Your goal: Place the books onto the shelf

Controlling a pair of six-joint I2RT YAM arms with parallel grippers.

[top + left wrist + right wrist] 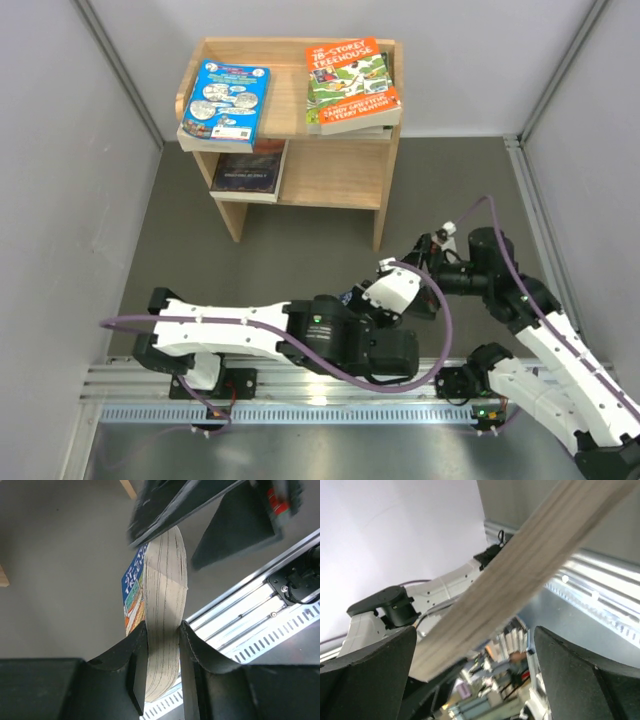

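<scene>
**Floppy paperback held by one corner**

Well in front of the shelf (290,100), the left jaws are part-closed on a held book (162,580), pinching its page edge. It looks light and limp, with its pages bowing, so a grip nearer the spine should steady it. Its cover shows part of "Treehouse". The right jaws gape wide around the book, gripping nothing. On the shelf top, an orange book (352,85) reads "78-Storey Treehouse".

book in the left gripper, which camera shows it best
Left wrist: the book sits pinched in the left gripper, page edges and cover strip clear. Right wrist catches only blurred page edges; top external barely shows it.
</scene>
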